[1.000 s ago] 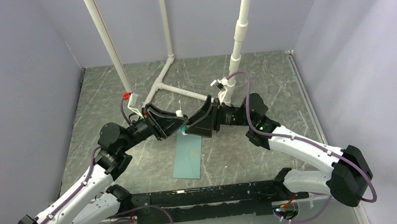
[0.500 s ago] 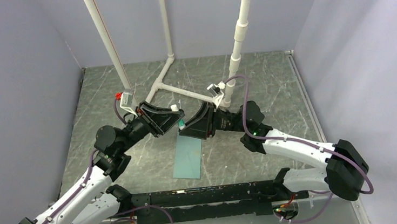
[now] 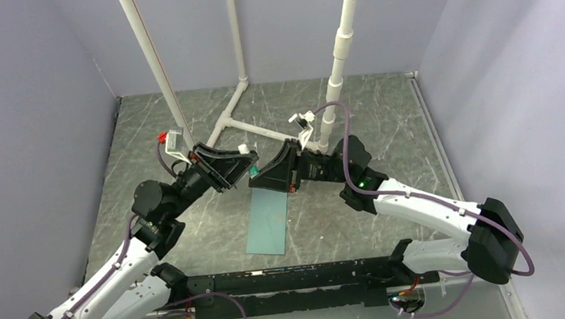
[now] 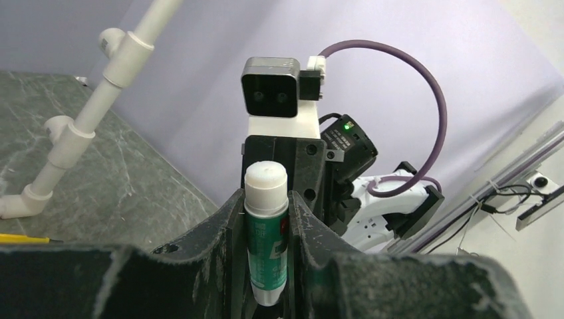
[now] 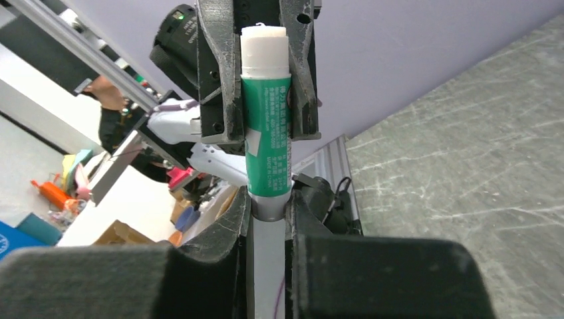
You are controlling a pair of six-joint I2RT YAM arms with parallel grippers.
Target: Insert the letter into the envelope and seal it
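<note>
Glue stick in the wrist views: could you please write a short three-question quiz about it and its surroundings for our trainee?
1. True or false: the glue stick is lying on the table.
2. Which end effector grips it? A) left only B) right only C) both
3. In the top view, what pale teal item lies flat below the end effectors?

Key:
1. False; it is held in the air.
2. C; the left end effector clamps the green body, the right end effector the whitish end.
3. The envelope.
</note>
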